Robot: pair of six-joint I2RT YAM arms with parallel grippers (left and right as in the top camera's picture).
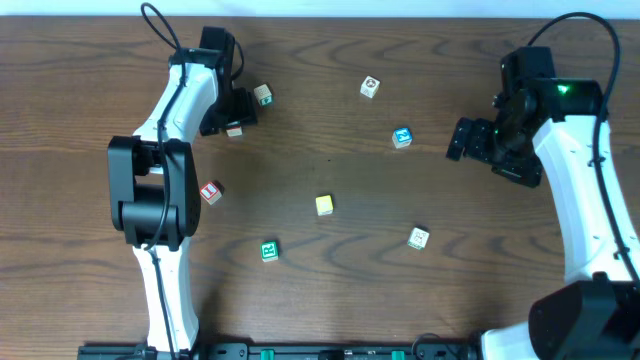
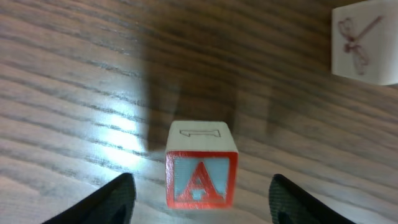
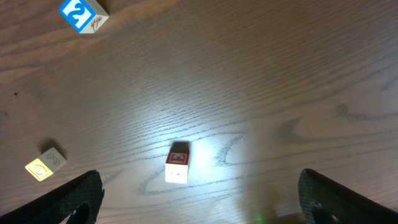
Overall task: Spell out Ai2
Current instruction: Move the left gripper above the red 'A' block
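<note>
Between the left tool's [image 2: 200, 208] spread jaws sits the red-framed A block [image 2: 201, 177].

Dark wood-grain table [image 1: 330, 300], soft glare, pale strip [image 1: 400, 8] beyond, perhaps wall

Eight small blocks were on one wooden table [image 1: 330, 310], one blue block [image 1: 402, 138], one green block [image 1: 269, 251], one yellow block [image 1: 324, 205], two red-edged blocks [image 1: 210, 192] [image 1: 234, 130], three pale blocks [image 1: 263, 95] [image 1: 370, 88] [image 1: 418, 238], two robot arms, a left arm [image 1: 165, 170], a right arm [image 1: 580, 190].
</note>
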